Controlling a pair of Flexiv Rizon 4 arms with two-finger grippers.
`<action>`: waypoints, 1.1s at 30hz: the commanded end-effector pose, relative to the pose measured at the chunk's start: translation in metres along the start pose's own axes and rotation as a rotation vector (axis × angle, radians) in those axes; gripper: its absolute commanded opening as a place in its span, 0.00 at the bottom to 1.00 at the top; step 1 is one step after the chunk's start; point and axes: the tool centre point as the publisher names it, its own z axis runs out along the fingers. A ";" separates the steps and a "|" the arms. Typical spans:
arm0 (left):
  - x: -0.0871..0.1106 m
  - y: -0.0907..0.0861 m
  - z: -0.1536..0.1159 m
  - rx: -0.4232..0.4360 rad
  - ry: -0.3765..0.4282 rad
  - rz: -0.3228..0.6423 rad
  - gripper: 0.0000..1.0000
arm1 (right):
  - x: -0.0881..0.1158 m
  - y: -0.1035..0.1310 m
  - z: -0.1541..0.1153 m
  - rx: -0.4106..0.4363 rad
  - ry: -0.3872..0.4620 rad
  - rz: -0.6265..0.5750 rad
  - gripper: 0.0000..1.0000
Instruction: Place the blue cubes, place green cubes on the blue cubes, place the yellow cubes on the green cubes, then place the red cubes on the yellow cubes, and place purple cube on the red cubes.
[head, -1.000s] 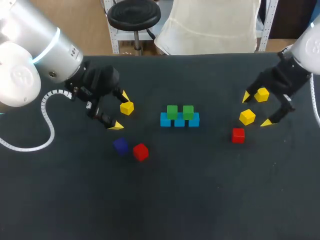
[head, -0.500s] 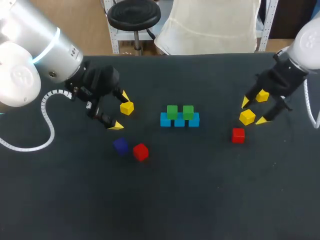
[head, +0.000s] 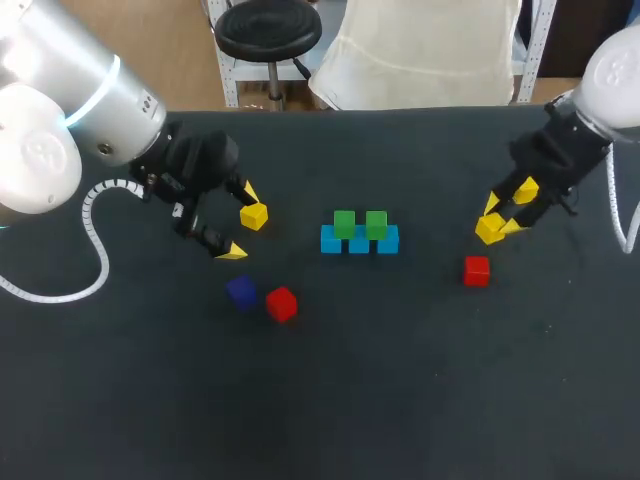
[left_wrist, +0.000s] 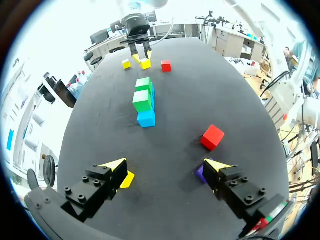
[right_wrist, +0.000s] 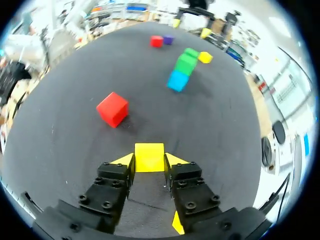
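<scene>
Left arm (head: 70, 110) comes in from the left edge, wrist turned inward, with the left gripper (head: 240, 222) held low and its fingers spread wide apart. Right arm (head: 612, 75) reaches in from the far right corner, with the right gripper (right_wrist: 149, 160) angled downward and both fingers pressed against opposite sides of a yellow cube (right_wrist: 149, 155).

Two cubes (head: 345, 223) atop cube row (head: 359, 246)
</scene>
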 end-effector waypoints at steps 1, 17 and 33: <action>0.001 0.000 0.000 -0.001 -0.003 0.003 1.00 | -0.005 -0.001 -0.017 0.056 0.018 0.147 0.00; 0.001 0.000 0.000 -0.001 -0.003 0.003 1.00 | -0.079 -0.044 -0.031 0.234 0.136 0.436 0.00; 0.001 0.000 0.000 -0.001 -0.003 0.003 1.00 | -0.157 -0.063 -0.007 0.195 0.150 0.412 0.00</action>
